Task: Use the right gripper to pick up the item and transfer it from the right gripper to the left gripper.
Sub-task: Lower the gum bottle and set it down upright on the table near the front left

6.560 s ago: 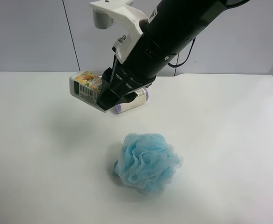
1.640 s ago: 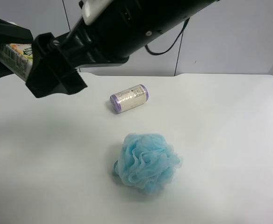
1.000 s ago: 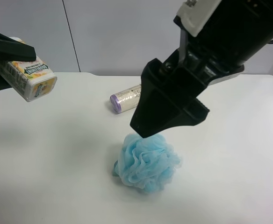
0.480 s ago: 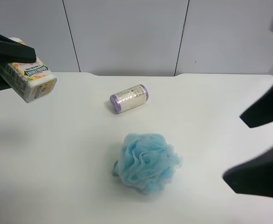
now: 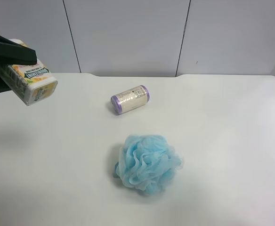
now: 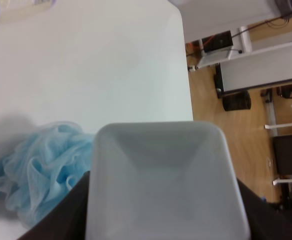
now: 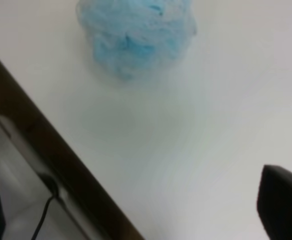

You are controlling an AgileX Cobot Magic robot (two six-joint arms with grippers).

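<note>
I have the item (image 5: 34, 82) clamped in the left end effector (image 5: 16, 70). One black finger lies along the box's top face and the other sits under it. The printed end juts out past the fingertips, tilted down toward the table (image 5: 222, 141). In the left wrist view the box's plain white end fills the space between the two dark fingers, so I judge the bite square and deep enough.

The right end effector (image 7: 136, 210) looks released to me. I see one dark finger (image 7: 283, 200) at one edge of its blurred wrist view and what I take to be the other at the opposite edge. Only the table, its dark edge and the grey floor beyond show between them. It does not appear in the exterior high view at all.

I judge the transfer made. What remains is to hold it cleanly, so I would keep the left clamp force constant and the wrist quiet, because an overhanging box can pivot if the arm jerks. I would park the right arm well away from the left end effector, lifted clear of what lies beneath it.

The blue mesh sponge (image 7: 136, 35) is on the table ahead of the right end effector, and below and beyond the left one's load. The purple-ended cylinder (image 5: 130, 99) lies farther out from the left end effector than the sponge. Neither touches the item or either end effector.
</note>
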